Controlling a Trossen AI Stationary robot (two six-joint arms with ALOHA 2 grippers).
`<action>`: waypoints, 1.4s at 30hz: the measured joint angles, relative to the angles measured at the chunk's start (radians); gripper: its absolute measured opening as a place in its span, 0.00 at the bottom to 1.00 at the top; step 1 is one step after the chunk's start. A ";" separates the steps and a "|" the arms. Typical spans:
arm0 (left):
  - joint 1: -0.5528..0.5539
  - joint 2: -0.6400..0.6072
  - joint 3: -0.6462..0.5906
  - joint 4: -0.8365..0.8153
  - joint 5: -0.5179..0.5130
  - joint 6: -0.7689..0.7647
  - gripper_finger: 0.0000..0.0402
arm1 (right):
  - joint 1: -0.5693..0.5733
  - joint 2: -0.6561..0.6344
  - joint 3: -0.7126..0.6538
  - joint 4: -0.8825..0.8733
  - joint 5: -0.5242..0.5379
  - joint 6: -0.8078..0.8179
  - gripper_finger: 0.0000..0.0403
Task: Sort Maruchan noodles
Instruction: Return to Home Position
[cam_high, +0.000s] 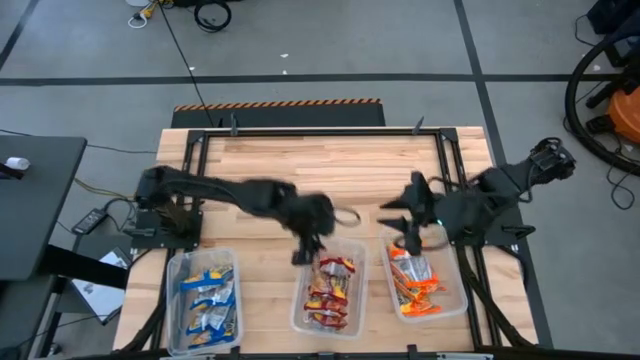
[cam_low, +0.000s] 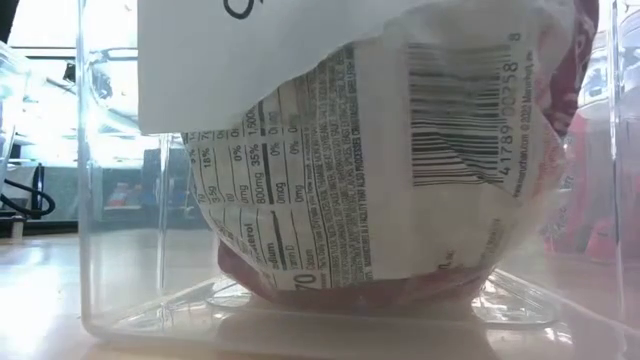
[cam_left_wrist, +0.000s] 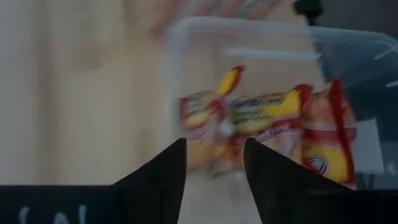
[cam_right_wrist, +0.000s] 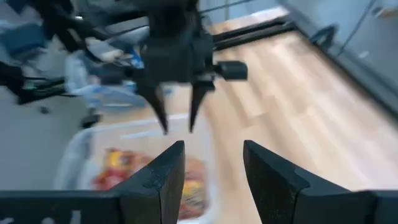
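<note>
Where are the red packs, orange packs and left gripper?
red packs (cam_high: 330, 292): high view, middle of the pile.
orange packs (cam_high: 416, 281): high view, middle of the pile.
left gripper (cam_left_wrist: 214, 144): left wrist view, midway between its fingertips.

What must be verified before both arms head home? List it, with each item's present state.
1. Left gripper empty: ok. It is open, with nothing between its fingers, by the middle bin.
2. Right gripper empty: ok. It is open, over the right bin.
3. Red packets inside the middle bin: ok.
4. Blue packets in the left bin, orange packets in the right bin: ok.
5. No packet loose on the table: ok in the high view.
6. Left gripper high enough to clear the middle bin's wall: cannot tell.
</note>
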 joint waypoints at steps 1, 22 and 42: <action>0.017 -0.018 0.013 -0.037 -0.002 0.004 0.41 | -0.032 0.000 0.000 0.003 -0.002 -0.040 0.42; 0.414 -0.512 -0.429 0.534 0.092 -0.119 0.10 | -0.700 -0.410 -0.491 0.622 -0.824 -0.496 0.03; 0.489 -0.759 -0.768 0.621 -0.059 -0.041 0.10 | -0.712 -0.704 -0.755 0.750 -0.731 -0.468 0.17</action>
